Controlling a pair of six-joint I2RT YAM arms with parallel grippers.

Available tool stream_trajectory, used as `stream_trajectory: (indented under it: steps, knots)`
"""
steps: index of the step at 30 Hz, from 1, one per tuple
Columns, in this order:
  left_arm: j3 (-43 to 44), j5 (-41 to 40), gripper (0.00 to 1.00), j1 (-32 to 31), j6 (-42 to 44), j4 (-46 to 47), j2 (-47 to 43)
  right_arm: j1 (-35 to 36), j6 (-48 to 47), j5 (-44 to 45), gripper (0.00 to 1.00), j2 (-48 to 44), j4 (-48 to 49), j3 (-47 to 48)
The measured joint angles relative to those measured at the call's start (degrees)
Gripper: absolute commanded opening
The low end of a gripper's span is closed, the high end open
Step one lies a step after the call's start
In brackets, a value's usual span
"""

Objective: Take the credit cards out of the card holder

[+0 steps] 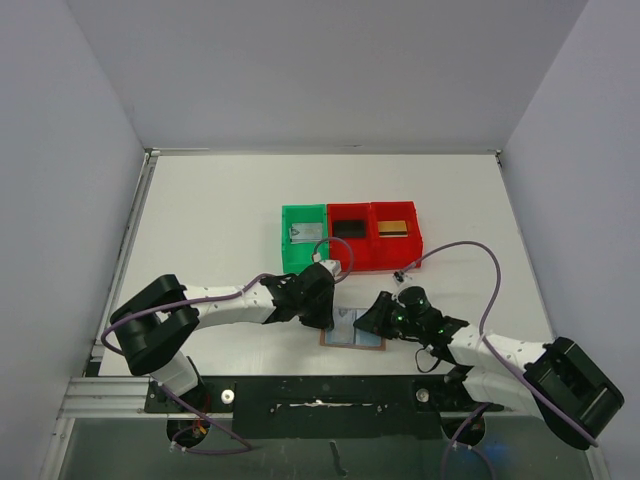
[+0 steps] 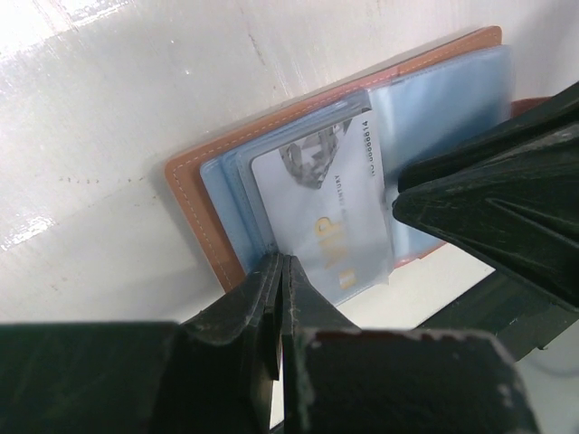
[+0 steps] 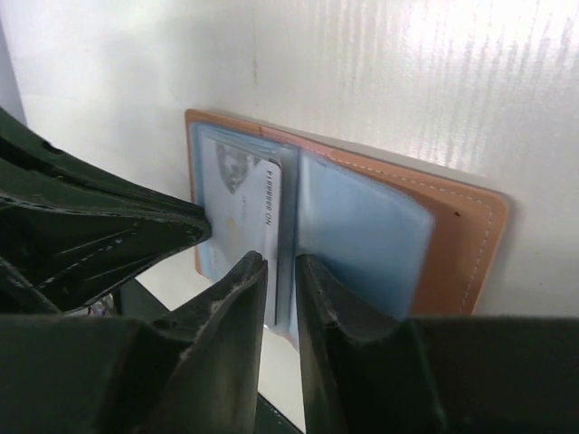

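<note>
Holder [image 1: 355, 330] lies open on the surface [image 1: 220, 230], near its front edge, between my two pincers. Left pincer [image 2: 279, 267]: fingers pressed together on its near edge. Right pincer [image 3: 280, 267]: narrow gap, clamped on the pale card [image 3: 253, 199] in its pocket.

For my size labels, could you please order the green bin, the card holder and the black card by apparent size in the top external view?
1-2. The green bin and the card holder look alike; the holder is partly covered, so I won't rank them.
3. The black card, clearly smallest.
</note>
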Motion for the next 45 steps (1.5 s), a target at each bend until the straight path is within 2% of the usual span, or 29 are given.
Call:
stream_trajectory:
  steps: [3, 6, 9, 12, 15, 22, 30, 45]
  knots:
    - [0.00, 0.07, 0.00, 0.00, 0.00, 0.04, 0.00, 0.11, -0.04, -0.24, 0.32, 1.84, -0.55, 0.39]
    - [0.00, 0.15, 0.00, 0.00, 0.02, 0.09, 0.00, 0.92, -0.15, -0.20, 0.32, 3.74, -0.13, 1.90]
    - [-0.04, 0.20, 0.00, 0.02, 0.02, 0.17, 0.00, 2.40, -0.26, 0.46, 0.25, 6.43, 0.17, 3.76]
    - [-0.07, 0.17, 0.00, 0.09, 0.20, -0.33, -0.11, 3.37, -0.48, 1.84, 0.10, 8.70, 0.24, 5.09]
    - [-0.17, 0.11, 0.00, 0.13, 0.24, -0.63, -0.33, 3.74, -0.26, 3.06, 0.00, 9.42, 0.68, 5.18]
    - [-0.48, -0.07, 0.00, 0.13, 0.20, -0.39, -0.57, 3.72, -0.13, 3.52, 0.00, 6.60, 1.03, 3.58]
    - [-0.59, 0.31, 0.00, 0.00, 0.20, 0.39, -0.33, -0.83, -0.68, -2.54, 0.00, 0.13, 2.01, -0.44]
    - [-0.59, 0.28, 0.01, -0.04, 0.20, 0.44, -0.26, -4.02, -1.77, -4.42, 0.00, -2.32, -0.31, -1.31]
